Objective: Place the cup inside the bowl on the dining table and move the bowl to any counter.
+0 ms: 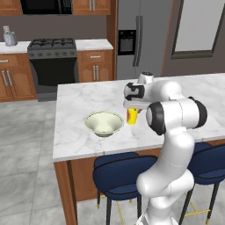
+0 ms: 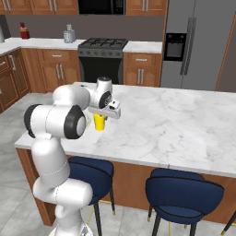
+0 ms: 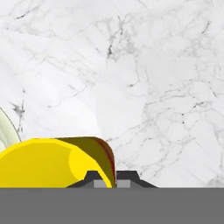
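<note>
Just one cup [image 1: 131, 116] pinched at its rim by the gripper [image 3: 106, 178], one bowl [image 1: 104, 123], two stools [image 2: 183, 192].

— Arm, item one: pose?
— I had it bent forward, hand pointing down.
— Gripper [image 3: 105, 180]?
— Jaws closed tight; I saw the fingertips [image 3: 94, 179] pinching a thin wall.

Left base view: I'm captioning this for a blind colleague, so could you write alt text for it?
A white robot arm reaches over the dining table, its jaws shut on the rim of a small yellow cup just right of a wide pale bowl. The bowl sits empty near the table's front edge, above navy stools; a stove and a fridge stand behind.
</note>
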